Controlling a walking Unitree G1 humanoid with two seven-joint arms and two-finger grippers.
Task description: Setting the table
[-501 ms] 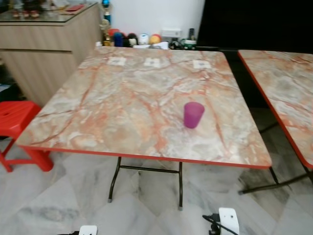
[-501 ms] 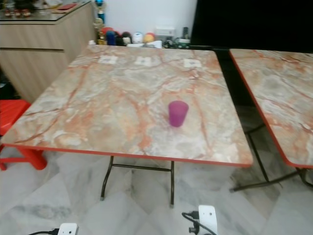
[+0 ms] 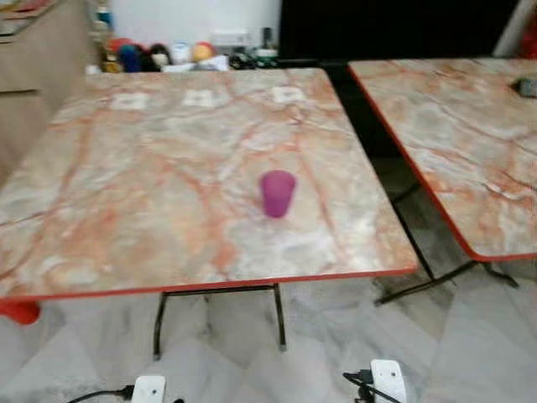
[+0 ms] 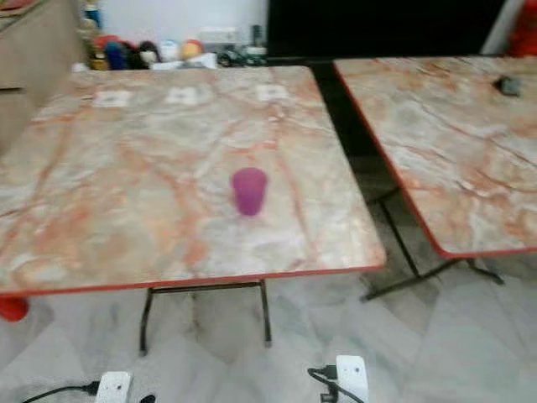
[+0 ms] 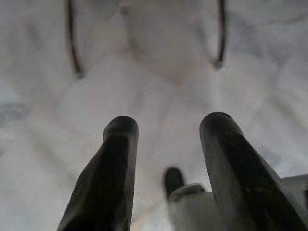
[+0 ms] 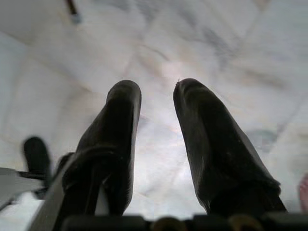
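Left eye view. A marble-patterned folding table point(image 3: 126, 193) with a red edge stands on a pale marble floor point(image 3: 319, 344). A purple cup point(image 3: 277, 193) stands upright on it, right of centre and toward the near edge. Three small white squares point(image 3: 200, 97) lie in a row along the far edge. A second table point(image 3: 453, 143) of the same pattern stands to the right, apart from the first, with a small dark object point(image 3: 526, 86) near its far right. Balls and small items point(image 3: 159, 55) line the far wall.

Right eye view. Same scene; the cup sits alone, touching nothing else. Two white parts of the robot with black cables point(image 4: 348, 378) appear at the near edge.

Left wrist view. The left gripper point(image 5: 168, 126) hangs over the floor, its two black fingers point(image 5: 113, 163) spread apart and holding nothing. Thin dark table legs point(image 5: 72, 43) show beyond.

Right wrist view. The right gripper point(image 6: 157, 90) likewise hangs over the floor, fingers point(image 6: 211, 139) parted with a narrow gap, empty.
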